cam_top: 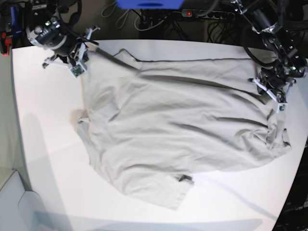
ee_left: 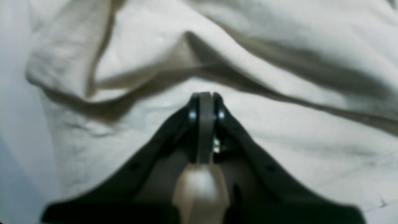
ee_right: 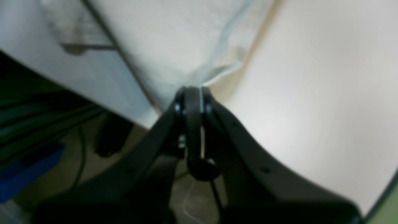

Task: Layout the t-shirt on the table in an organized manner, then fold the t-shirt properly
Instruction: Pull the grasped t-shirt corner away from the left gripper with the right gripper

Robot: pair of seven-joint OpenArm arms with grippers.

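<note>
While the t-shirt (cam_top: 178,130) lies spread and wrinkled across the centre of the table (cam_top: 43,125) in the base view, you have both claws pressed together at its upper corners. The right gripper (ee_right: 192,90) pinches a cloth edge at the upper left of that frame; the left gripper (ee_left: 205,95) hovers shut just above the fabric at the right edge, with deep folds bunched just beyond it. Behind the far table edge you see a blue box (cam_top: 149,4), a power strip (cam_top: 207,13) and loose cables (cam_top: 159,26).
</note>
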